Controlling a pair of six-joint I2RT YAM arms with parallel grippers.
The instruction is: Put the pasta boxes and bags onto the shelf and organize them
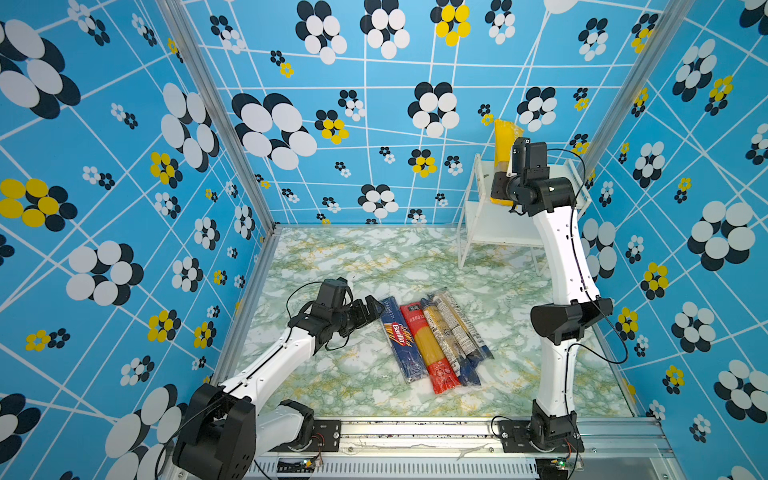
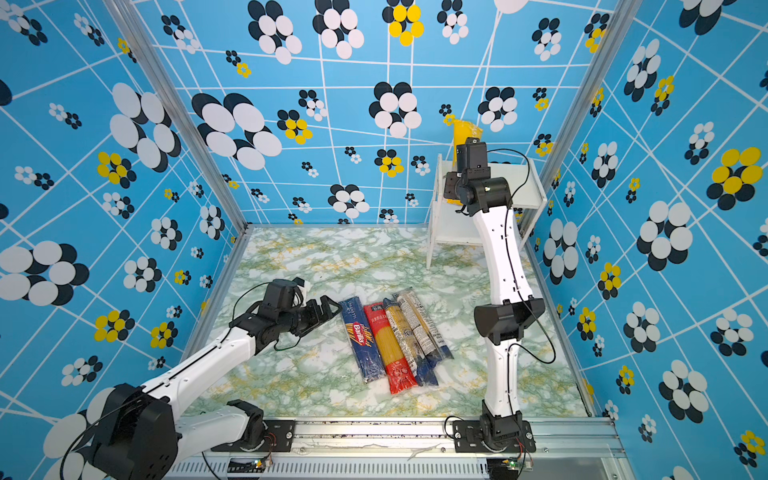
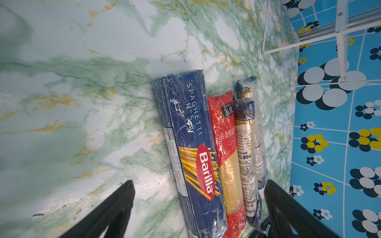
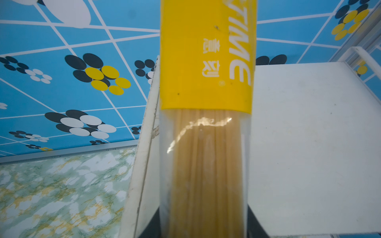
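Yellow pack [image 4: 206,61] — jaws of the right gripper [image 1: 500,188] closed narrowly on it, over a side edge of the top board of the shelf [image 4: 309,144]; released there, it may tip off. Left gripper [image 1: 374,308] — spread wide, empty, beside the Barilla pack [image 1: 401,338] on the table [image 1: 332,257].

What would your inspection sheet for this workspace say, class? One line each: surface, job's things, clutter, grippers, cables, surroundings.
surface: green marbled table.
job's things: yellow pack at the top board of the white shelf; blue box, red pack and clear packs lie side by side on the table.
clutter: nothing seen.
grippers: left gripper open by the blue box; right gripper shut on the yellow pack.
cables: black cables loop beside both arms.
surroundings: blue flowered walls, metal frame.
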